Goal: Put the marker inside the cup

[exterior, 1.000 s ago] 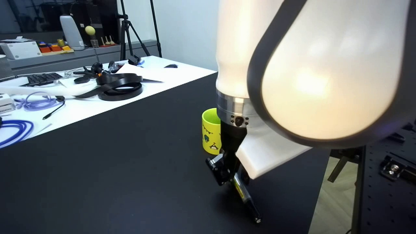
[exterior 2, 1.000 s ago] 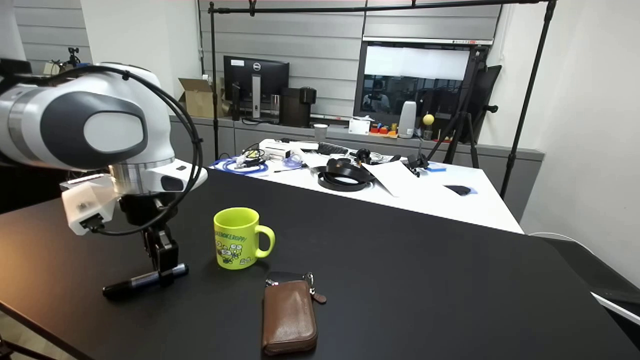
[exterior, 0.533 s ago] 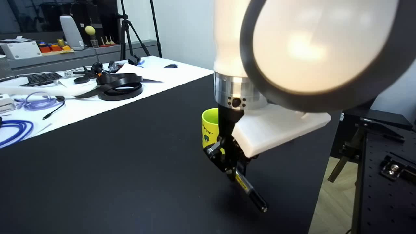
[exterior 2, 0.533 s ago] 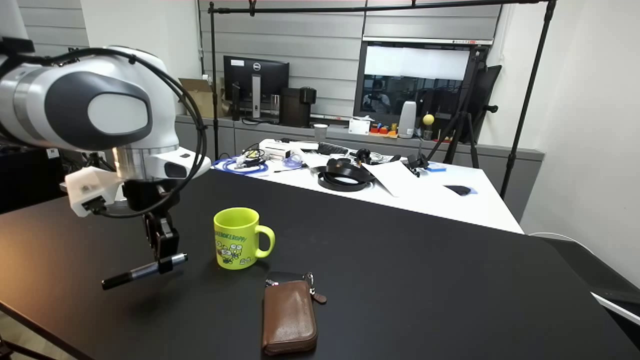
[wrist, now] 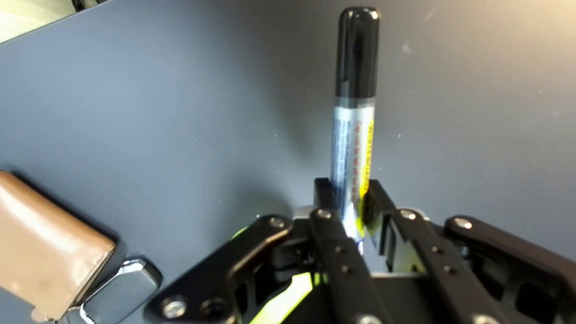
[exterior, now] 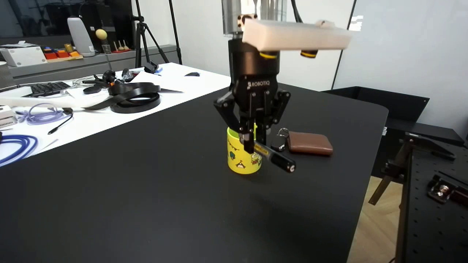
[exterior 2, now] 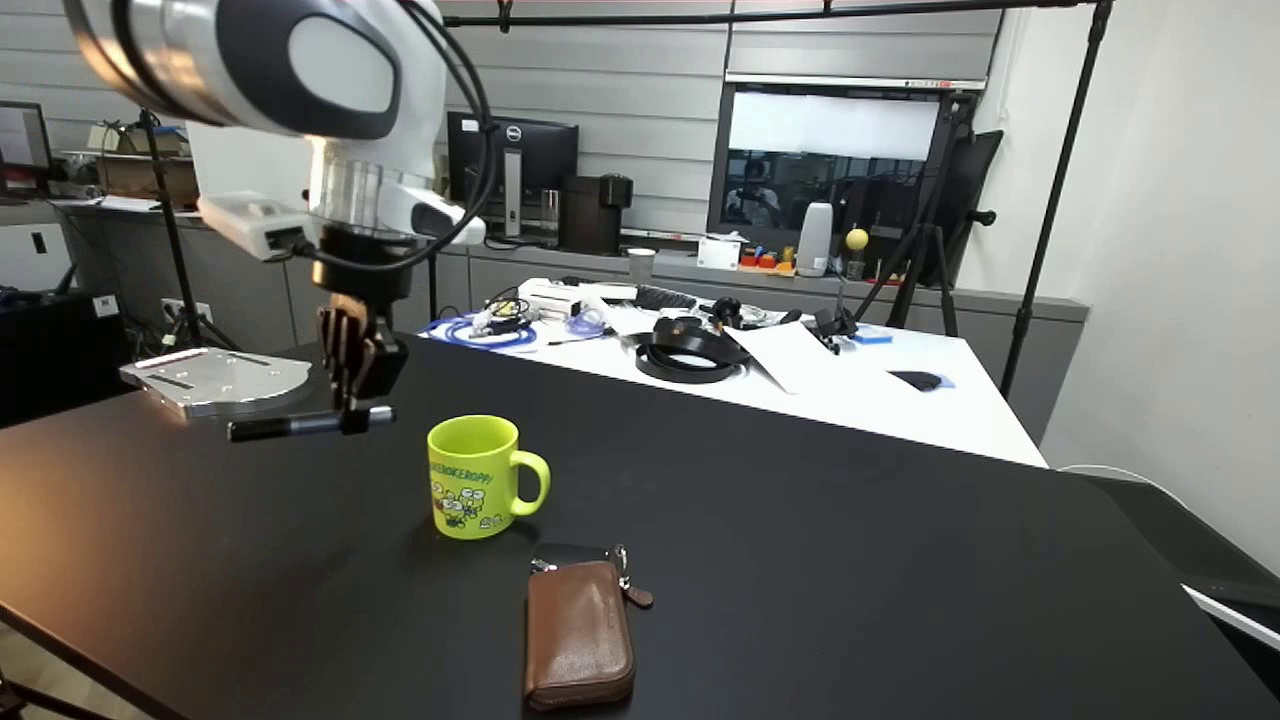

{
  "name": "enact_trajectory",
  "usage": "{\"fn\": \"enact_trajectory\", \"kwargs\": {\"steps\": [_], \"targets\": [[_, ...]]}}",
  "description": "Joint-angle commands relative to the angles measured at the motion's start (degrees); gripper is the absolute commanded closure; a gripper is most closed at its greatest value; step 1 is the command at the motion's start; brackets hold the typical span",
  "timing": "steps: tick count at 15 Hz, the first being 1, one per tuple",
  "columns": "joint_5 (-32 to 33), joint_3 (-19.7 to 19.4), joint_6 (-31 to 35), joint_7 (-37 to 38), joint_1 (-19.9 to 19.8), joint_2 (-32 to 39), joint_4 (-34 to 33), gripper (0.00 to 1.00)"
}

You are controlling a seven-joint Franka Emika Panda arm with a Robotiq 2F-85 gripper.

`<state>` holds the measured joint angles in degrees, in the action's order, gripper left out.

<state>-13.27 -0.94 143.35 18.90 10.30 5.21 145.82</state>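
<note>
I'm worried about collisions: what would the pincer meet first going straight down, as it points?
Probably the black tabletop beside the yellow cup, perhaps with the marker in the pincer touching first; depth is unclear, so it might brush the cup.

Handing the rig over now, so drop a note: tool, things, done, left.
Tool: shut on the marker.
Marker: held clear of the table, more level than upright, not yet over the cup.
Cup: standing upright on the table, apart from the wallet.
Done: marker gripped, off the table.
Left: bring it over the cup, likely tilt it nearer upright to fit, lower, release.
</note>
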Motion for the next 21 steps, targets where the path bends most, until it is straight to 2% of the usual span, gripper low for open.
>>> {"fn": "enact_trajectory", "kwargs": {"steps": [1, 3, 4, 7, 8, 9, 12, 14, 21], "targets": [[0.06, -0.04, -11.19, -5.13, -5.51, 1.53, -8.44, 0.95], [-0.22, -0.10, -16.43, -7.62, -7.48, 2.93, -12.33, 0.95], [0.07, 0.68, -12.00, -5.73, -6.99, 0.57, -7.91, 0.79], [0.03, 0.40, -15.05, -7.50, -8.27, 2.01, -10.91, 0.79], [0.04, 0.44, -15.06, -7.54, -8.20, 2.34, -11.05, 0.95], [2.75, 0.13, -15.37, -7.02, -8.08, 3.04, -11.61, 0.95], [14.00, -0.88, -22.75, -8.37, -8.26, 5.48, -15.69, 0.95], [18.90, -0.64, -26.48, -10.68, -8.31, 7.23, -18.10, 0.95], [23.27, 0.91, -29.59, -21.27, -8.26, 15.95, -27.08, 0.95]]}}
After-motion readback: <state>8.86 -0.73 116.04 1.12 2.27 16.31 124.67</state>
